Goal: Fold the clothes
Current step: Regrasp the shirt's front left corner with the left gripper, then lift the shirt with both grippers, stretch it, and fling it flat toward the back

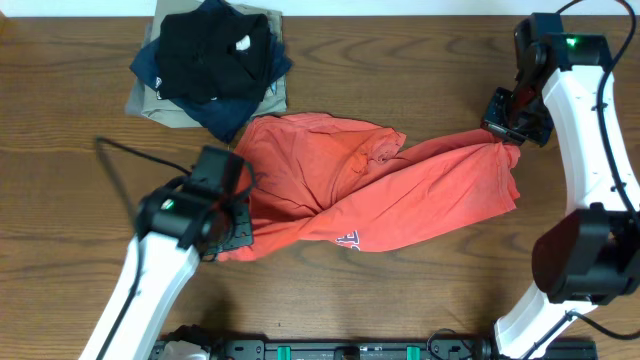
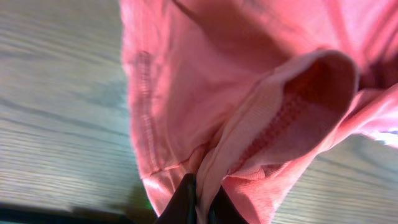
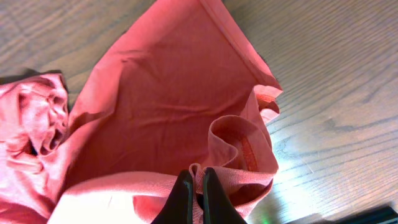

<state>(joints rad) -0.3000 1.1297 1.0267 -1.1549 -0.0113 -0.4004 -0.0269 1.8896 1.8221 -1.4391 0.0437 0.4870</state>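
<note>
The clothes (image 1: 380, 195), a red-orange T-shirt, lie crumpled across the middle of the wooden table, with a bit of white lettering showing at the front edge. My left gripper (image 1: 232, 232) is shut on a fold of the shirt's left edge (image 2: 205, 180); the cloth is pinched between the dark fingers (image 2: 183, 202). At the shirt's right end my right gripper (image 1: 508, 128) is shut on a small pinch of the hem (image 3: 197, 171), and the fabric (image 3: 161, 93) spreads away from it.
A pile of black, navy and khaki garments (image 1: 210, 65) sits at the back left, touching the shirt's upper corner. Bare wood (image 1: 400, 60) lies behind the shirt. The right arm's base (image 1: 580, 260) stands at the front right.
</note>
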